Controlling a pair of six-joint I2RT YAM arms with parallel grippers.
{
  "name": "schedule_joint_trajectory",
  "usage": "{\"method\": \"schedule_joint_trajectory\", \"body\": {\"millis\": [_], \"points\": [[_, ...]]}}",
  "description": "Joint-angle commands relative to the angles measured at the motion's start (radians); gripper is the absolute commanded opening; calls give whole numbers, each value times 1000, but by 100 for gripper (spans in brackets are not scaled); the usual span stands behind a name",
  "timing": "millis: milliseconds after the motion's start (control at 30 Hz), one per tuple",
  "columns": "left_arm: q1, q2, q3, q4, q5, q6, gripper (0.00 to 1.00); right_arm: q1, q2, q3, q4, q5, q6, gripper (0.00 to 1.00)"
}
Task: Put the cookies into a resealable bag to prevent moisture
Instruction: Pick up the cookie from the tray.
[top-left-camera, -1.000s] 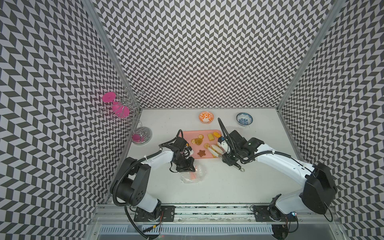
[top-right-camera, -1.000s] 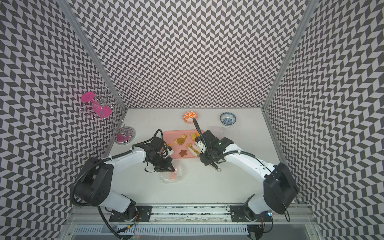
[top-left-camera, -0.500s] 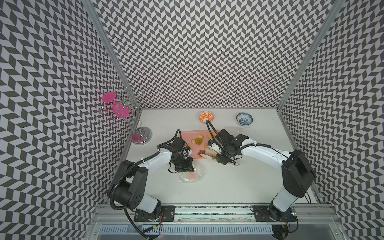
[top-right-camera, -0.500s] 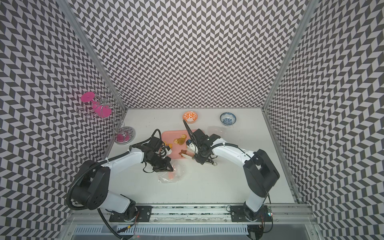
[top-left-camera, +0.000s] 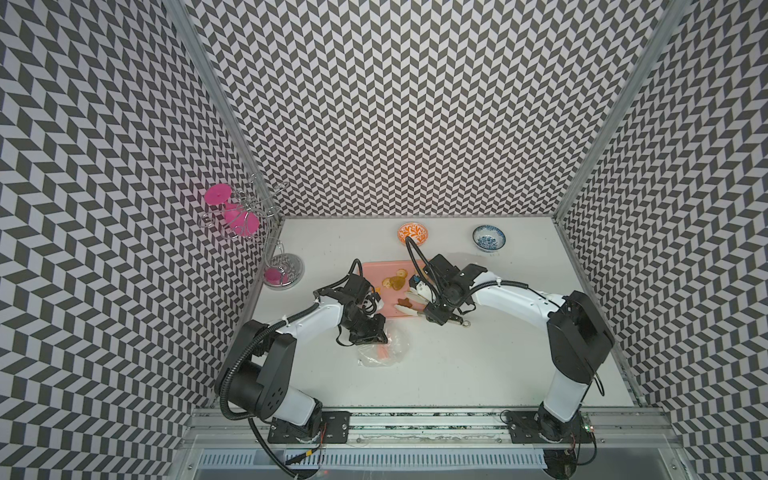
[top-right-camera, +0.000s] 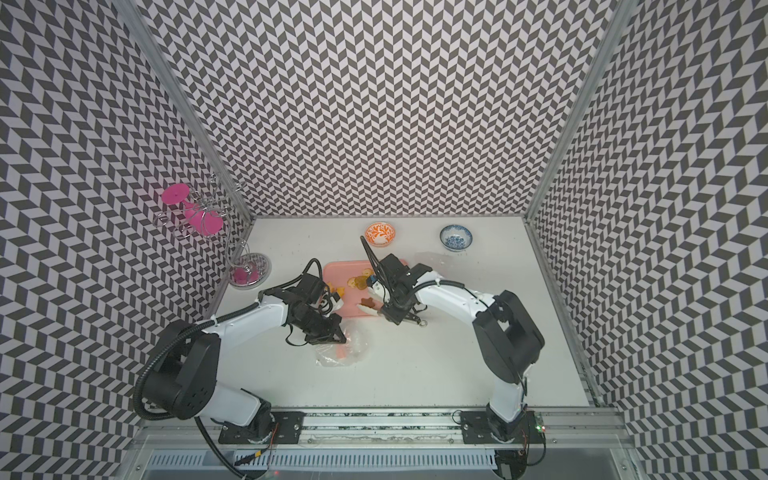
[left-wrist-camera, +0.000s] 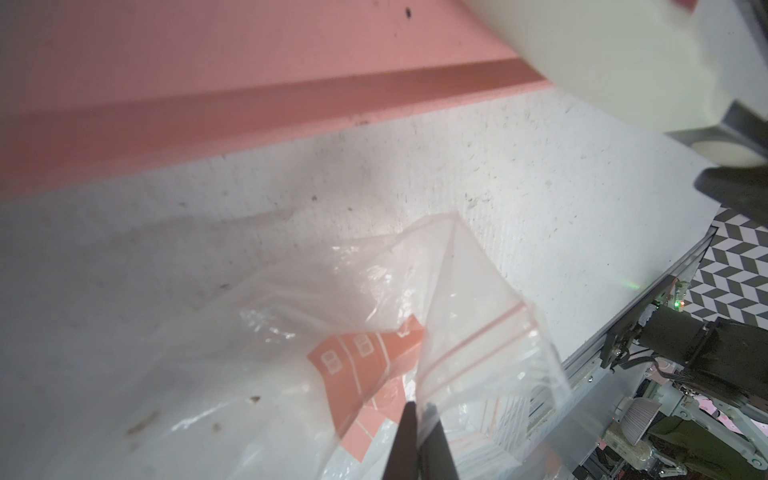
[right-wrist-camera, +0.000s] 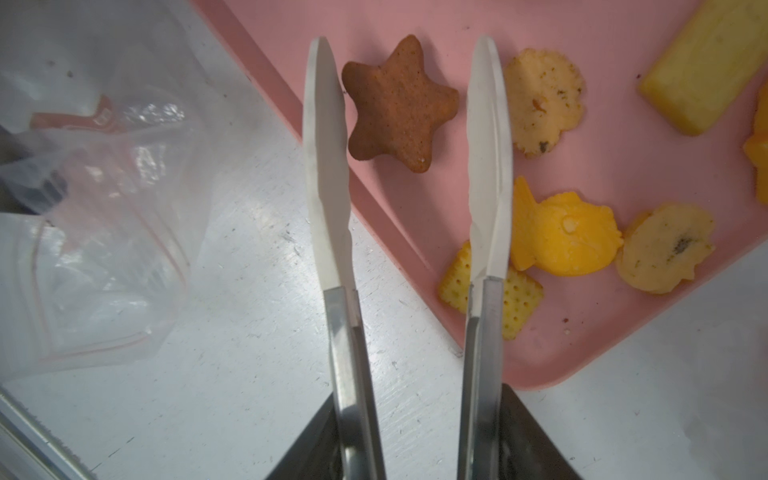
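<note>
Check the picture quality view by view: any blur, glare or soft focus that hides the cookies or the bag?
Left wrist view: the pink tray is a soft blur close to the lens; the bag is clearer, with white glare patches. Right wrist view: the star cookie and tongs are crisp, the bag softer with glare. Both top views: evenly lit and sharp, but the cookies are tiny.

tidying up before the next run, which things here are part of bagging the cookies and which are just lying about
In the job: cookies, tray, bag pinched by the left hand, tongs held in the right hand.

Lying about: orange bowl, blue bowl, glass rack.
</note>
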Motion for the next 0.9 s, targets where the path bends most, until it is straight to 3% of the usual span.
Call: {"method": "schedule_joint_trajectory", "body": {"millis": [0,667,867], "points": [[5,-25,-6,-4,1,10,0,7,17,33,0,2,-9,55],[21,32,39,32,46,11,0,6,-10,79,-35,44,16,37],[52,84,59,73,111,3,0,-20,-133,7,7,-65,56,35]]}}
